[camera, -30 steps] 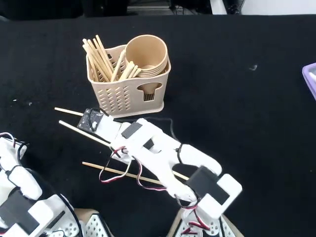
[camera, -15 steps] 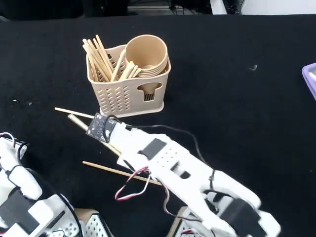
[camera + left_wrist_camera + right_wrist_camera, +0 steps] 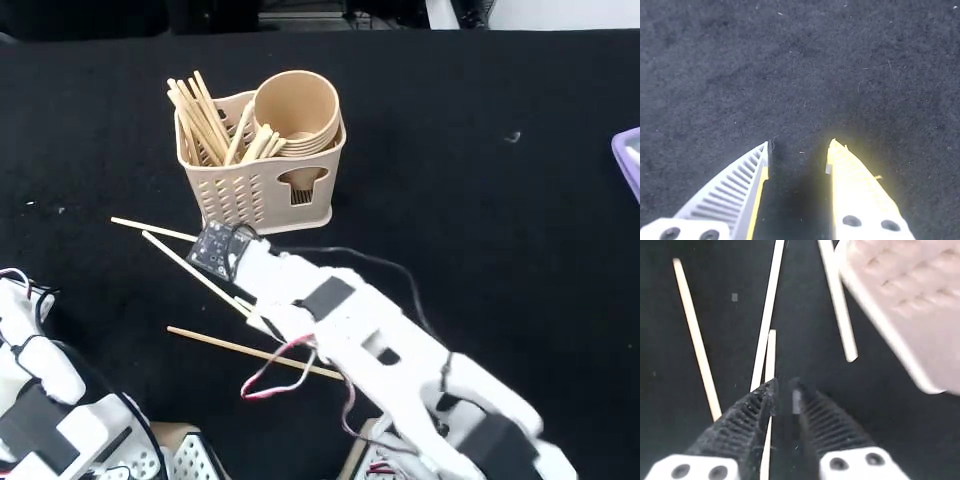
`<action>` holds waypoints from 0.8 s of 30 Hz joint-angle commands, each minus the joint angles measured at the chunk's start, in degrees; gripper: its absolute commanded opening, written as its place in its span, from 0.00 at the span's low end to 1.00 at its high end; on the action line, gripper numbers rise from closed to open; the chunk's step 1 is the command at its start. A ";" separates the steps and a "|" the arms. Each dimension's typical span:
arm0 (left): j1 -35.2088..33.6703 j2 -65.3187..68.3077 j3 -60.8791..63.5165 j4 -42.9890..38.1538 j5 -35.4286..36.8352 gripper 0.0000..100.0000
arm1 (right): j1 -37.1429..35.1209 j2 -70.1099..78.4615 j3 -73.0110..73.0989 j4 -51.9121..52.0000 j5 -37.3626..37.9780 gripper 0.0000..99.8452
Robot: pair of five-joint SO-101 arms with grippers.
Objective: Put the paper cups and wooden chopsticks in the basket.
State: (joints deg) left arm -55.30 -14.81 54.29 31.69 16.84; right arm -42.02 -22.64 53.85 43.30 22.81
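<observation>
The beige basket (image 3: 262,185) stands at the back left, holding stacked paper cups (image 3: 297,108) and a bundle of wooden chopsticks (image 3: 198,118). Four chopsticks are outside it. My right gripper (image 3: 211,254) is just in front of the basket (image 3: 905,305), low over the cloth. In the right wrist view the gripper (image 3: 784,385) has its jaws almost together with nothing between them; chopsticks lie on the cloth below, behind the left finger. My left gripper (image 3: 797,147) is open over bare black cloth.
A loose chopstick (image 3: 150,227) lies beside the basket's front left corner, and another (image 3: 250,350) lies nearer the front, partly under the right arm. The left arm (image 3: 40,400) sits folded at the front left. A purple object (image 3: 628,155) pokes in at the right edge.
The right arm has risen a little and its gripper has shifted a little right, towards the basket. There is no chopstick in it now. The left arm is still.
</observation>
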 commanded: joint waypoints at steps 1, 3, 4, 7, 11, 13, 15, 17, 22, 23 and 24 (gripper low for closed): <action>-0.04 -0.97 -3.21 -0.09 0.53 0.19 | -0.62 8.75 -6.99 2.46 -0.18 0.14; -0.04 -0.97 -3.21 -0.09 0.53 0.19 | -0.79 13.14 -9.89 3.43 -0.18 0.12; -0.04 -0.97 -3.21 -0.09 0.53 0.19 | -0.88 14.55 -10.77 3.60 0.09 0.10; -0.04 -0.97 -3.21 -0.09 0.53 0.19 | -1.58 16.84 -11.56 3.78 0.09 0.08; -0.04 -0.97 -3.21 -0.09 0.53 0.19 | -3.08 17.54 -11.47 3.43 0.18 0.08; -0.04 -0.97 -3.21 -0.09 0.53 0.19 | -2.81 17.54 -11.47 3.43 0.35 0.08; -0.04 -0.97 -3.21 -0.09 0.53 0.19 | -2.73 17.63 -11.38 3.43 2.46 0.08; -0.04 -0.97 -3.21 -0.09 0.53 0.19 | -2.02 18.33 -11.21 3.34 4.04 0.08; -0.04 -0.97 -3.21 0.09 0.53 0.19 | 0.26 24.48 -13.85 2.99 6.77 0.08; -0.04 -0.97 -3.21 0.09 0.53 0.19 | 0.26 25.54 -14.90 3.69 6.51 0.08; -0.04 -0.97 -3.21 0.09 0.53 0.19 | 0.18 26.07 -15.69 4.40 6.51 0.07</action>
State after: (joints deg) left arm -55.30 -14.81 54.29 31.69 16.84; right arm -42.99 1.36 41.71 46.99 28.62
